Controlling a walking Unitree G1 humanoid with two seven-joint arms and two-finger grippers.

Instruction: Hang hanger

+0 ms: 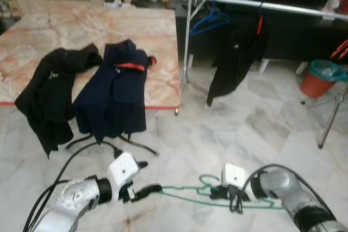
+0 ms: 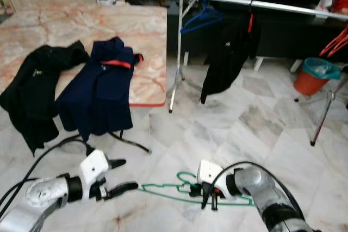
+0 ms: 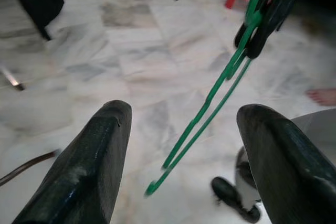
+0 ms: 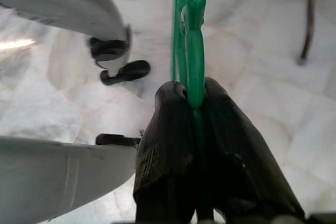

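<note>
Beyond the marble worktop (image 1: 136, 31) draped with a navy jacket (image 1: 114, 93) stands a clothes rail (image 1: 261, 5), while low over the floor the right tool (image 1: 220, 192) is clenched on a green hanger (image 1: 187, 191) whose free end points at the released left tool (image 1: 148, 190).

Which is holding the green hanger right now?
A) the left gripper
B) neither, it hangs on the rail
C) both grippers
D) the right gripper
D: the right gripper has its fingers shut on the green hanger, while the left gripper is open with the hanger's end just beyond its fingertips.
</note>
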